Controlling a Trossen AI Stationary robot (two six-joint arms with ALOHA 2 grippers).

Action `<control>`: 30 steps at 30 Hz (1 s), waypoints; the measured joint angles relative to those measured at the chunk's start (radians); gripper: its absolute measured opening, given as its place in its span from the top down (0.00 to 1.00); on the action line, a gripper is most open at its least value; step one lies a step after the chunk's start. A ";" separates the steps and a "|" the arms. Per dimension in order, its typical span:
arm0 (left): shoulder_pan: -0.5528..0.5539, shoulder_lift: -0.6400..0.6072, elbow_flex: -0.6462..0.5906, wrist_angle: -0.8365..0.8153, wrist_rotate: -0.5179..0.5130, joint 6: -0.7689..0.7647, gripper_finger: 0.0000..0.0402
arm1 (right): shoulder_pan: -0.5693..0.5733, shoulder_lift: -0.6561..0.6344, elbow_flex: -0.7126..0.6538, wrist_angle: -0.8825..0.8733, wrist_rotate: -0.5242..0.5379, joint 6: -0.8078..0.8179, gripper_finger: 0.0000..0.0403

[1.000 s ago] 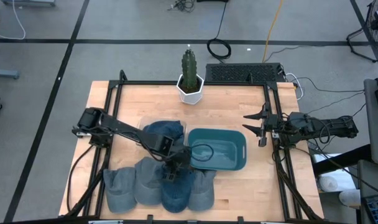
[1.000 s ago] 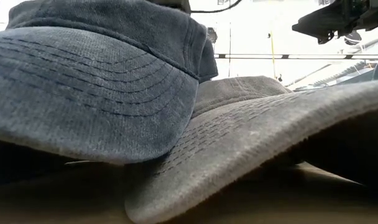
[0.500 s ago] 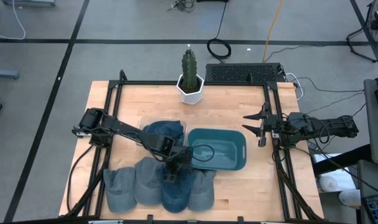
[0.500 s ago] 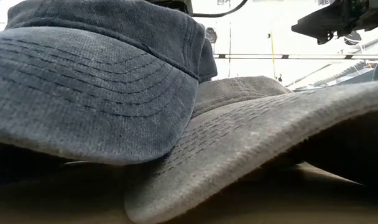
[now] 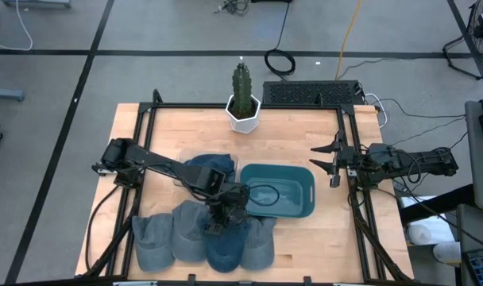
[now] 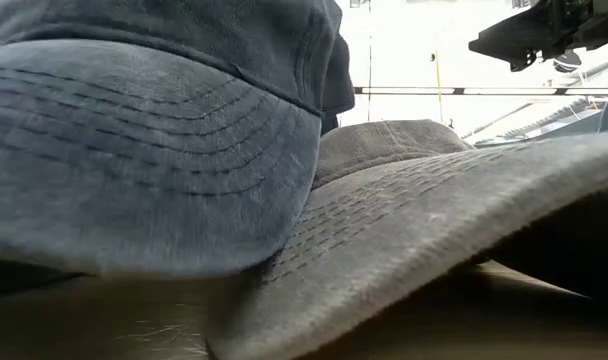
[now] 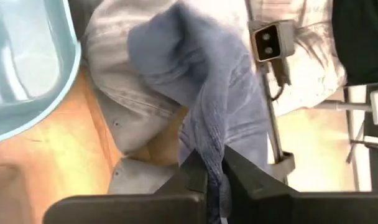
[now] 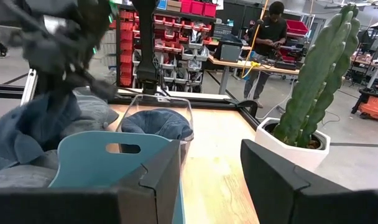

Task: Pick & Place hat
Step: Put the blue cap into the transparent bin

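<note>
Table (image 5: 289,127): pale wood, black-framed, on grey floor.
Room: shelves, a person at a bench.
Hat (image 7: 201,87): pinched in left gripper (image 7: 215,180), beside blue bin (image 5: 277,191).
Right gripper (image 5: 327,158): fingers apart, at table's edge.

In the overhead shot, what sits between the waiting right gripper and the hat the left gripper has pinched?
In the high view, the teal bin lies between the right gripper and the dark blue hat held by the left gripper, as does a grey-blue hat right beside the held one.
</note>
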 joint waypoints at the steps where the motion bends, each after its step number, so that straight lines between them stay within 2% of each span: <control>1: -0.002 0.000 0.033 -0.034 -0.009 0.003 0.96 | 0.000 0.000 0.000 0.000 0.000 0.000 0.61; 8: -0.042 -0.001 0.308 -0.294 -0.202 0.029 0.95 | 0.000 0.000 0.000 0.000 0.000 0.000 0.61; 11: -0.071 -0.001 0.420 -0.427 -0.324 0.032 0.96 | 0.000 0.000 0.000 0.000 0.000 0.000 0.61; 15: -0.117 -0.002 0.529 -0.620 -0.505 0.219 0.96 | 0.000 0.000 0.000 0.000 0.000 0.000 0.61; 18: -0.155 -0.025 0.535 -0.606 -0.588 0.429 0.94 | 0.000 0.000 -0.001 0.000 0.000 0.000 0.61; 20: -0.177 -0.037 0.546 -0.608 -0.669 0.497 0.92 | 0.000 -0.001 -0.001 0.001 0.001 0.000 0.61; 25: -0.207 -0.045 0.544 -0.609 -0.922 0.460 0.95 | 0.000 0.000 -0.001 0.000 0.000 0.000 0.61; 30: -0.224 -0.051 0.546 -0.609 -1.140 0.522 0.96 | 0.000 0.000 -0.001 0.000 0.000 0.000 0.61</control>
